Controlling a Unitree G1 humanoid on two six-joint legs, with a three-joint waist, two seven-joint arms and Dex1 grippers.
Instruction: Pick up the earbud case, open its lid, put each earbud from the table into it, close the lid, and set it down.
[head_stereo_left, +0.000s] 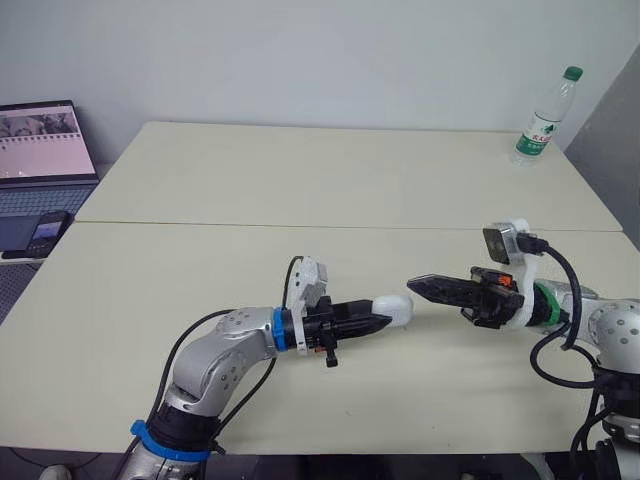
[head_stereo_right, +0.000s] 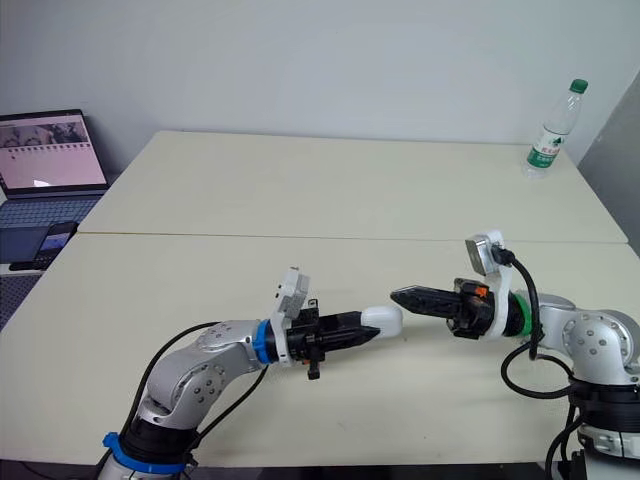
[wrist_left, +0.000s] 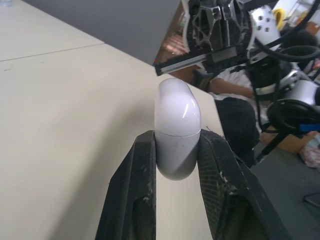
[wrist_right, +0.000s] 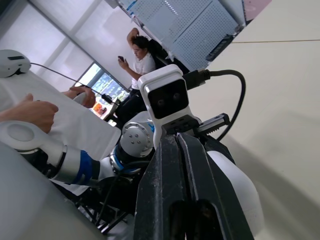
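My left gripper (head_stereo_left: 385, 321) is shut on the lower half of a white earbud case (head_stereo_left: 395, 309), holding it just above the table's near middle. In the left wrist view the case (wrist_left: 175, 125) stands between the two black fingers (wrist_left: 142, 170) with its lid closed and its rounded top sticking out past them. My right gripper (head_stereo_left: 412, 283) is shut, with its fingers pressed together into a point. It aims at the case's lid from the right, a small gap away. The right wrist view looks along those fingers (wrist_right: 172, 150) at the case (wrist_right: 240, 190).
A water bottle (head_stereo_left: 543, 118) stands at the table's far right corner. A laptop (head_stereo_left: 45, 150) and a phone (head_stereo_left: 45, 232) sit on a side desk at the left. A seam (head_stereo_left: 250, 223) crosses the cream table (head_stereo_left: 300, 170). People sit behind the robot in the right wrist view.
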